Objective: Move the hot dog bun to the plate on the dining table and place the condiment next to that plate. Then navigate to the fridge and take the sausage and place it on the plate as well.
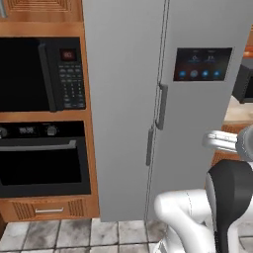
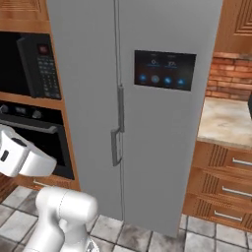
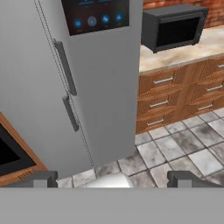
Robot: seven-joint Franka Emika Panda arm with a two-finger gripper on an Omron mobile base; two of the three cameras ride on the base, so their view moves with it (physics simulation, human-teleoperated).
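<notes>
- we face the tall grey flat-fronted fridge (image 1: 128, 108), doors closed; the sausage presumably lies inside, unseen.
- our claw (image 3: 114, 178) is spread wide, empty.
- we'd pull the stiff vertical door handle (image 3: 65, 68).

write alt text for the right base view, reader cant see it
A tall grey fridge with both doors closed fills the middle, two vertical handles at the door seam and a dark touch panel on its right door. Left of it sit a black microwave above an oven; to the right, a marble counter over wooden drawers. The white robot arm rises at lower left.
</notes>
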